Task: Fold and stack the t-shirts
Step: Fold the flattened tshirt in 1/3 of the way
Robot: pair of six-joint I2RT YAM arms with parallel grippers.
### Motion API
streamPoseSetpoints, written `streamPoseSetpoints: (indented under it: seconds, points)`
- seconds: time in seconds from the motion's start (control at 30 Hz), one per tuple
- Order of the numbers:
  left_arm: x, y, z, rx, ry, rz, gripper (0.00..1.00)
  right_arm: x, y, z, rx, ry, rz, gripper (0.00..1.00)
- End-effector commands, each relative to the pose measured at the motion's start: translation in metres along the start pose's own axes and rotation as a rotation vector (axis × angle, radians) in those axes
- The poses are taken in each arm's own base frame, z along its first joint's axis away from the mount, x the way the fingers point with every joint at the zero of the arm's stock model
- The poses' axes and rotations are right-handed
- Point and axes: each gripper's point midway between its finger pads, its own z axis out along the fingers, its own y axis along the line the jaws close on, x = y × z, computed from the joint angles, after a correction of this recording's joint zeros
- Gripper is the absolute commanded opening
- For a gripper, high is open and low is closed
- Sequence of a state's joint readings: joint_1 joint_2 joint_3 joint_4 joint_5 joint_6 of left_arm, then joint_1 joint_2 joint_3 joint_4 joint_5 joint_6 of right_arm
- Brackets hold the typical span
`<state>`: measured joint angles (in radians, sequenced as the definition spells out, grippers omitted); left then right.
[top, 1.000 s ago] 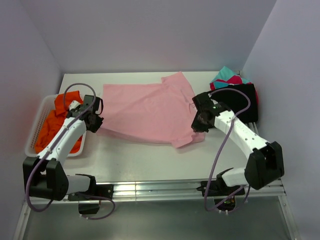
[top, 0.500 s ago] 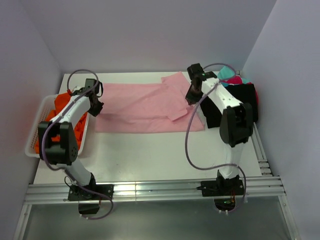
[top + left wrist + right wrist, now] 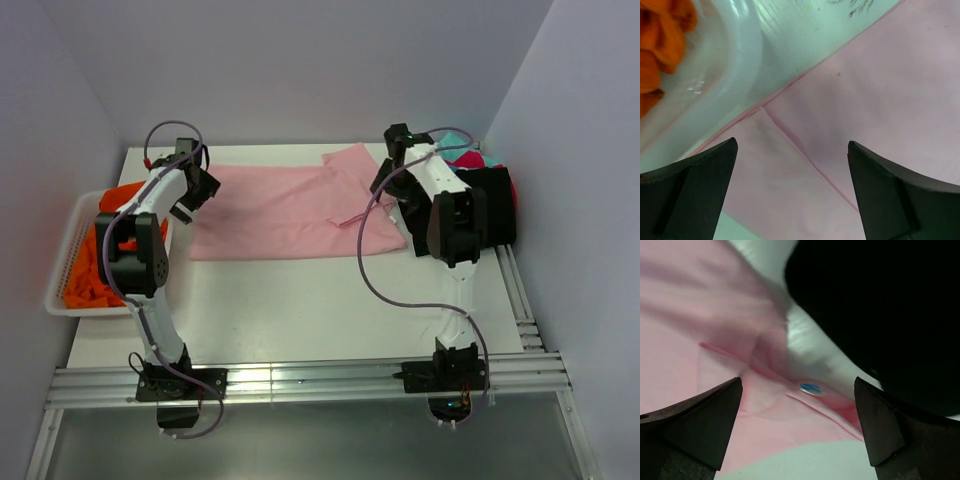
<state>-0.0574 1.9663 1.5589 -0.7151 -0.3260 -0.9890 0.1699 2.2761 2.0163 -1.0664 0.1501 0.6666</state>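
pink t-shirt (image 3: 290,220) is laid on the worktop (image 3: 300,310), seemingly halved | left jaws are held apart, empty, over its left edge | right jaws likewise over its right edge | risk: black t-shirt (image 3: 495,205) just beside could be snagged by the next pinch

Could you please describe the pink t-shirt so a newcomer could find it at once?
On the white table, look at the middle of the far half. The pink t-shirt lies spread flat there, the only pale garment: orange cloth fills the basket at left, and a black shirt sits at right.
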Motion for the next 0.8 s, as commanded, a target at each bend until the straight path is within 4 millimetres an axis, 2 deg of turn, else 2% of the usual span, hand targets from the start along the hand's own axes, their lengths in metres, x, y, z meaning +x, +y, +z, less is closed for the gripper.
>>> streamPoseSetpoints:
  seconds: [0.0,0.03,0.07,0.1,0.13,0.17,0.23,0.27,0.3,0.33,0.5,0.67,0.77]
  points:
    - [-0.038,0.021,-0.031,-0.016,-0.081,-0.005,0.98,-0.030,-0.020,-0.060,-0.037,-0.145,0.048,1.00]
    - [-0.038,0.022,-0.039,-0.008,-0.083,-0.010,0.98,-0.032,-0.025,-0.078,-0.052,-0.179,0.056,1.00]
    - [-0.035,0.028,-0.040,-0.016,-0.076,-0.006,0.97,-0.023,-0.033,-0.077,-0.041,-0.166,0.051,1.00]
    - [-0.038,0.029,-0.050,0.006,-0.093,-0.016,0.96,-0.024,-0.032,-0.083,-0.070,-0.189,0.060,1.00]
    - [-0.038,0.031,-0.055,0.016,-0.099,-0.023,0.96,-0.024,-0.033,-0.103,-0.112,-0.225,0.073,1.00]
    - [-0.029,0.040,-0.053,0.005,-0.086,-0.021,0.95,-0.016,-0.033,-0.102,-0.132,-0.206,0.077,1.00]
    - [-0.029,0.042,-0.062,0.035,-0.097,-0.035,0.94,-0.011,-0.031,-0.114,-0.174,-0.204,0.085,0.94]
    - [-0.022,0.048,-0.060,0.027,-0.084,-0.034,0.93,-0.008,-0.028,-0.117,-0.189,-0.197,0.084,0.79]
    - [-0.018,0.049,-0.060,0.034,-0.072,-0.038,0.91,-0.003,-0.022,-0.118,-0.216,-0.174,0.077,0.60]
    - [-0.016,0.051,-0.062,0.036,-0.067,-0.040,0.90,0.001,-0.018,-0.118,-0.223,-0.164,0.066,0.02]
    - [-0.003,0.058,-0.066,0.062,-0.041,-0.050,0.86,0.024,-0.001,-0.104,-0.222,-0.095,-0.001,0.00]
    - [0.003,0.063,-0.074,0.086,-0.029,-0.040,0.83,0.054,0.014,-0.068,-0.163,-0.012,-0.069,0.00]
    - [0.006,0.068,-0.077,0.089,-0.027,-0.040,0.83,0.057,0.020,-0.053,-0.150,0.005,-0.069,0.00]
